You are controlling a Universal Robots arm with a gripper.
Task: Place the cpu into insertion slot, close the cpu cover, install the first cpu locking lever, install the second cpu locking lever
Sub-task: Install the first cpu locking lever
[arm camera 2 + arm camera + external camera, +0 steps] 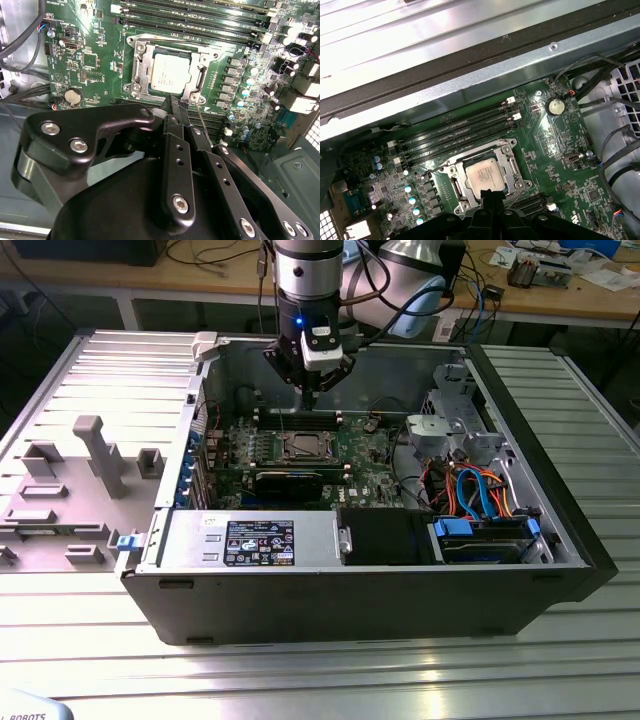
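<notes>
In the second wrist view the cpu [170, 71] lies flat inside the insertion slot [141, 65], with the silvery cpu cover [198, 56] closed around it so that the metal top shows through the window. The black end effector [180, 107] is just beside the slot's edge, its fingers [176, 150] close together. A round coin battery [74, 96] sits on the green motherboard [95, 60], apart from the slot.

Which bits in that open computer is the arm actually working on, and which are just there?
Part of the job:
- cpu, lying in the insertion slot
- cpu cover, down around the chip
- gripper, just above the socket

Just there:
- memory slots
- round battery
- orange and blue cables
- grey plastic shapes on the table
</notes>
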